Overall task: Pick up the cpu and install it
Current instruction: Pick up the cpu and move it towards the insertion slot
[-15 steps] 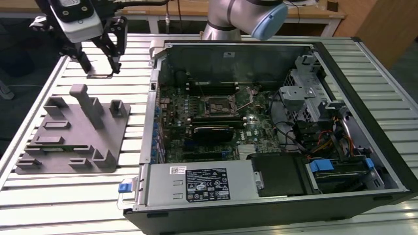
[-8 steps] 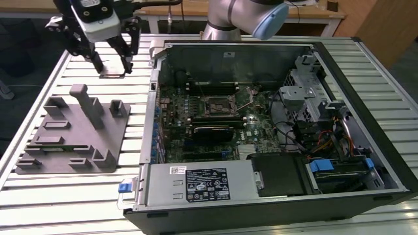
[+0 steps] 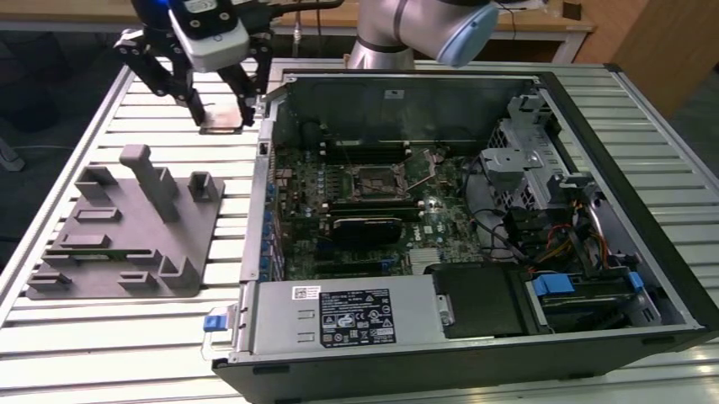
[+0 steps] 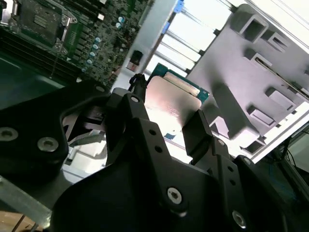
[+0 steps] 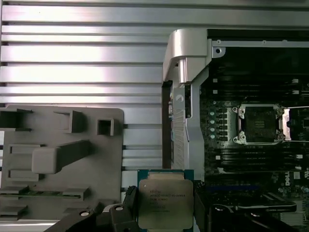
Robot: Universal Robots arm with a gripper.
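The cpu (image 3: 221, 127), a flat square chip with a silver-grey top, hangs in the air above the slatted table, just outside the computer case's far corner on the exterior view's left. My gripper (image 3: 222, 116) is shut on it, one black finger on each side. Both wrist views show the cpu (image 5: 164, 199) (image 4: 175, 95) clamped between the fingers (image 4: 136, 96). The open cpu socket (image 3: 371, 179) (image 5: 258, 124) lies on the green motherboard inside the case, apart from the chip, with its metal frame lifted.
The open computer case (image 3: 584, 84) has upright walls around the motherboard, a drive cage and cables on the exterior view's right, and a power supply (image 3: 337, 316) in front. A grey fixture plate (image 3: 124, 227) (image 5: 58, 159) with upright pegs lies beside the case.
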